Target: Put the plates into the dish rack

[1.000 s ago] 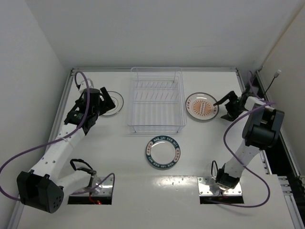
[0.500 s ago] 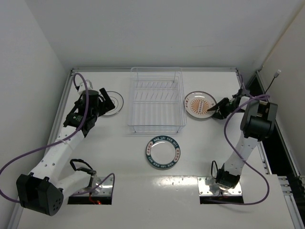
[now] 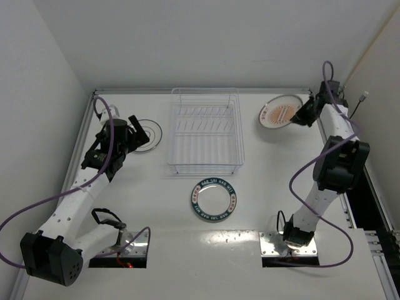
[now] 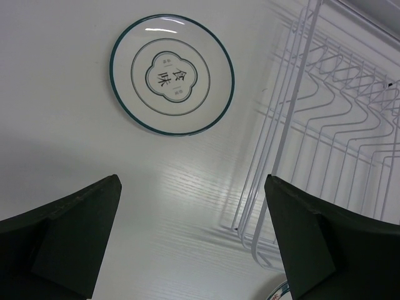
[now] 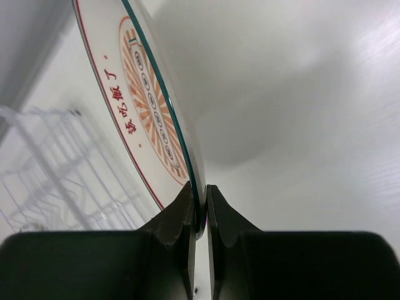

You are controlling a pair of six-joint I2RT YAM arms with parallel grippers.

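Right jaws lifted the orange-banded plate [image 3: 280, 112] off the desk [image 3: 269, 187], clamped on its rim. Left jaws wide apart, empty, near the thin-rimmed plate [image 4: 172, 74].

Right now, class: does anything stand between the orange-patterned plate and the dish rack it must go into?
Nothing visible does. The right end effector holds the orange-patterned plate by its rim, raised to the right of the dish rack, with only bare table between them.
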